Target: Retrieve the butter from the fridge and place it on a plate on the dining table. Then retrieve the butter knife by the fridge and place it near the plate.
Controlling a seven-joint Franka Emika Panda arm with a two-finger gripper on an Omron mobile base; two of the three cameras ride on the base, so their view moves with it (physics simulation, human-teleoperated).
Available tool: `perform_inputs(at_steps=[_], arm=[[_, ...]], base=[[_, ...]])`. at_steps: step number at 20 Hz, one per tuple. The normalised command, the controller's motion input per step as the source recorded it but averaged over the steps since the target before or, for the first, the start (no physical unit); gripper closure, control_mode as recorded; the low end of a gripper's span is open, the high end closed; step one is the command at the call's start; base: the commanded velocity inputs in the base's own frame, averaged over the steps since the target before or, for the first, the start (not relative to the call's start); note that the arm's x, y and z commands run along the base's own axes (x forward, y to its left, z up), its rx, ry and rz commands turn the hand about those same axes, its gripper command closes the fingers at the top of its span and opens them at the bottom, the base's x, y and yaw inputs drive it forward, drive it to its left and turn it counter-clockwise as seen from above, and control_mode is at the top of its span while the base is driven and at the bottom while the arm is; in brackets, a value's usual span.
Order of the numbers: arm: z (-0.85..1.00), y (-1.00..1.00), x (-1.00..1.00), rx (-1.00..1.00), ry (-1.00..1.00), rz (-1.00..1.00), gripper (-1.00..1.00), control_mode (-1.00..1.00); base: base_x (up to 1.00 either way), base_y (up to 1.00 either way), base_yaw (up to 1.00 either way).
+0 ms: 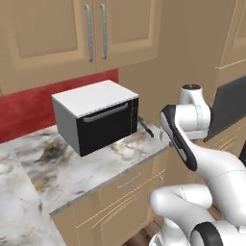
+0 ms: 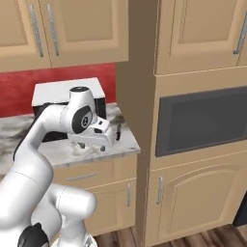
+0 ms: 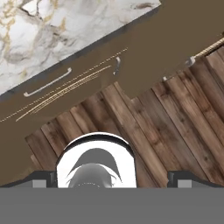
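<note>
Butter knife (image 1: 146, 128): lying flat on the marble counter (image 1: 96, 163), just right of the toaster oven (image 1: 96, 115) near the counter's end; also showing as a thin dark sliver in the right base view.
Handling: looking light, stiff and slim, probably slippery; lying so low, it is likely best pinched across the dark handle.
Gripper (image 2: 94, 145): hanging short of the counter edge, jaws standing apart, holding nothing.
Surroundings: red backsplash (image 1: 29, 113) and tan wall cabinets (image 1: 72, 33) sitting behind; a tall cabinet with a dark built-in oven (image 2: 202, 120) rising beside.
Obstacles: the toaster oven is crowding the knife's left side; the cabinet wall is closing in on the right.
</note>
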Motion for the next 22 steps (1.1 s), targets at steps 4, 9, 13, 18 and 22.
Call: perform_inputs(at_steps=[4, 9, 13, 18, 22], arm=[[0.0, 0.0, 0.0, 0.0, 0.0, 0.0, -1.0, 1.0], [0.0, 0.0, 0.0, 0.0, 0.0, 0.0, -1.0, 1.0], [0.0, 0.0, 0.0, 0.0, 0.0, 0.0, -1.0, 1.0], [0.0, 0.0, 0.0, 0.0, 0.0, 0.0, -1.0, 1.0], [0.0, 0.0, 0.0, 0.0, 0.0, 0.0, -1.0, 1.0]], base=[[0.34, -0.09, 0.0], [0.59, -0.05, 0.0], [0.66, 0.0, 0.0], [0.17, -0.06, 0.0], [0.02, -0.26, 0.0]])
